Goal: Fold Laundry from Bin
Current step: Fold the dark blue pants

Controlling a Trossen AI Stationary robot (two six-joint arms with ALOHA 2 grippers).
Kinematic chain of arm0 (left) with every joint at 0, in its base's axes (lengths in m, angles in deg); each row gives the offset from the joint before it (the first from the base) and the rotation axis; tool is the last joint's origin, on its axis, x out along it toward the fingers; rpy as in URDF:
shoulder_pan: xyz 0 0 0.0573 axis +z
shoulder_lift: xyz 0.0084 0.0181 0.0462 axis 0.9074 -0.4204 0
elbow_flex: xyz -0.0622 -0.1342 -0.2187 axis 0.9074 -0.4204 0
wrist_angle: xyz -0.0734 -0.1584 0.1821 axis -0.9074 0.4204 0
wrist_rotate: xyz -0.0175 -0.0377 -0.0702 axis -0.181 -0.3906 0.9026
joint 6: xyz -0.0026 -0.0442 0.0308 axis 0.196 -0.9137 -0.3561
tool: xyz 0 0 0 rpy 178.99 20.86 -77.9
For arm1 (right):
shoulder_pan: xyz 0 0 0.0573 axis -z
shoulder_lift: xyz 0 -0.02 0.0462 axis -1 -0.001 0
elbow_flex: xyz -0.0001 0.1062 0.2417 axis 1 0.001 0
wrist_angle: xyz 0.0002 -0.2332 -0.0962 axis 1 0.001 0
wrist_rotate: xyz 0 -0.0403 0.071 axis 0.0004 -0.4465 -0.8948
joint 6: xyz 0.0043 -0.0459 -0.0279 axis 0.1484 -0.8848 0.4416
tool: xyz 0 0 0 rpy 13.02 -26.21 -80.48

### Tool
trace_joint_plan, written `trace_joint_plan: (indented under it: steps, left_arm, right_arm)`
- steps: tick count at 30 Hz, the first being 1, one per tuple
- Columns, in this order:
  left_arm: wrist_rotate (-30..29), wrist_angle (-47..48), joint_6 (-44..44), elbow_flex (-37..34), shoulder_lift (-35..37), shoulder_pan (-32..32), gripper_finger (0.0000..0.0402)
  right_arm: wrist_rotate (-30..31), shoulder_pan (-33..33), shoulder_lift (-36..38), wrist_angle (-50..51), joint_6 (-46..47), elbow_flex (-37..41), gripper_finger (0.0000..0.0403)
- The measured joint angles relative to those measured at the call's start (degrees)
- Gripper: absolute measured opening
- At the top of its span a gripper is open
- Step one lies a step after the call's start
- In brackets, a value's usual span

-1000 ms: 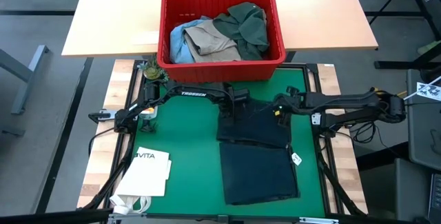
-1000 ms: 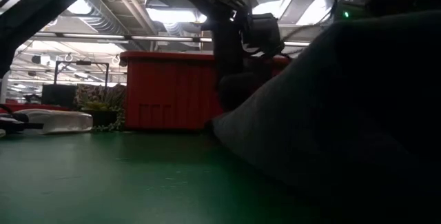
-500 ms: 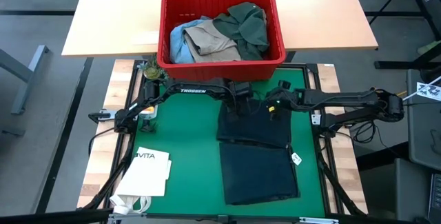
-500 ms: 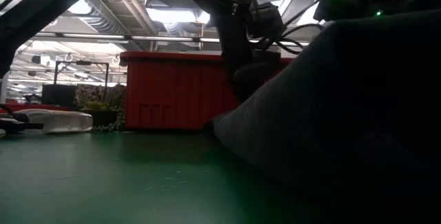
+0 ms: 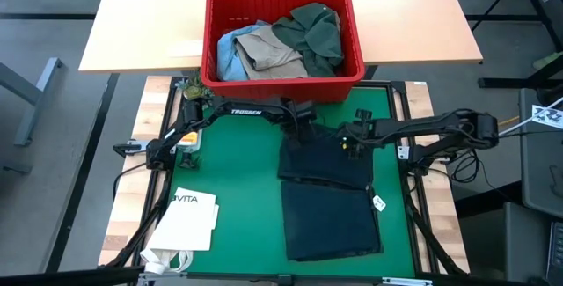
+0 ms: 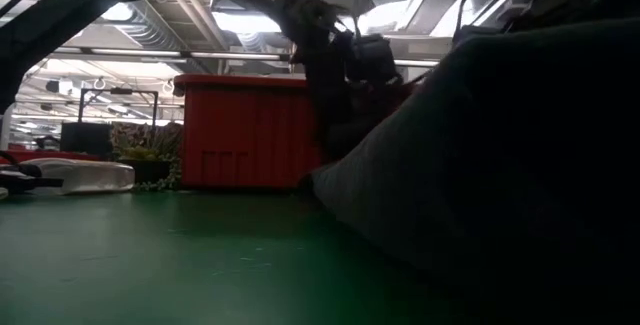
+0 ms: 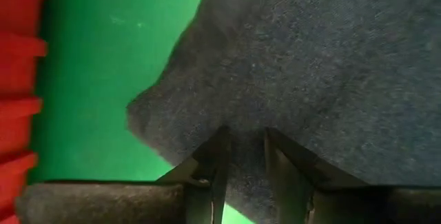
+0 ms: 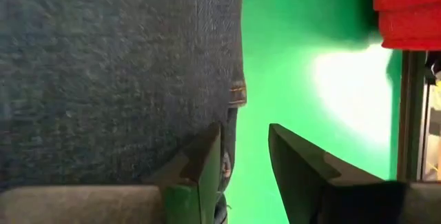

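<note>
The dark navy-grey trousers (image 5: 325,194) lie folded on the green mat (image 5: 237,172); in the low view they are a dark mound (image 6: 500,165). My left gripper (image 7: 244,151) is open and points down over their far left corner (image 7: 141,114). My right gripper (image 8: 244,148) is open at their far right edge (image 8: 234,79), one finger over the cloth and one over the mat. The red bin (image 5: 281,84) stands beyond the mat and holds a green shirt (image 5: 312,31), a khaki garment (image 5: 268,53) and light blue denim (image 5: 227,53). My left gripper points down at the trousers just inside the far left corner (image 7: 207,107), fingers apart with flat cloth showing between them; I cannot tell whether the tips touch. My right gripper straddles the far right edge (image 8: 233,124); whether it touches the cloth I cannot tell.
A white paper bag printed VITA (image 5: 189,220) lies at the mat's near left. A small plant (image 5: 193,92) stands at the far left corner beside the bin. A white tag (image 5: 378,203) sticks out at the trousers' right side. Bare mat lies left of the trousers.
Both grippers have come down toward the far edge of the trousers. The left one has also shifted a little toward the table's left, and the right one has tipped further down. The trousers lie as before.
</note>
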Motion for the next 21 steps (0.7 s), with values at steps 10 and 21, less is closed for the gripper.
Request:
trace_joint_plan:
  steps: [10,21]
  left_arm:
    - [0.33,-0.28,-1.09,-0.87,0.00,0.47,0.0089]
    - [3.54,13.55,-3.02,8.56,-0.13,-3.05,0.0089]
  right_arm:
    - [0.39,-0.01,-0.68,0.20,0.01,0.04,0.0127]
    - [0.02,-0.01,-0.68,0.31,-0.03,0.07,0.0127]
